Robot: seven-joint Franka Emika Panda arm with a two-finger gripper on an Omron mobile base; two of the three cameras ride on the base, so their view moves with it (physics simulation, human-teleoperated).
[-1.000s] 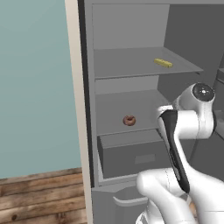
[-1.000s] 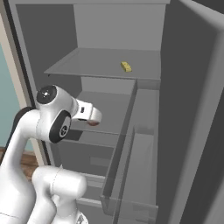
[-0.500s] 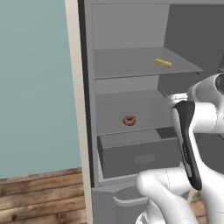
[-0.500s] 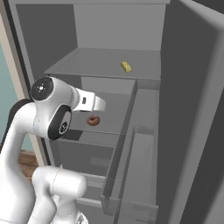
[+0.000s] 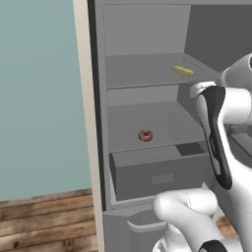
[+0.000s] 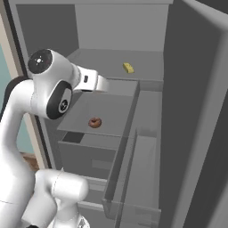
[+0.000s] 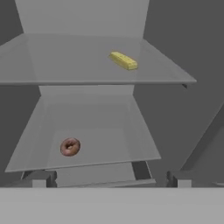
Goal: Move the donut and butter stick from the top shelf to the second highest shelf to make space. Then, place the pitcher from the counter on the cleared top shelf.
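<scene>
Butter stick [image 7: 124, 60] on top shelf [image 7: 65, 65]: likely soft, slippery; grasp its long sides. End effector fully open, empty.

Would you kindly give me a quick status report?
Gripper open, holding nothing. Donut on second highest shelf. Butter stick on top shelf. Nothing blocking.

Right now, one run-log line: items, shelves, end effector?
brown glazed ring donut: on second highest grey shelf | yellow butter stick: on top grey shelf | end effector: open, holding nothing | pitcher: not placed
</scene>
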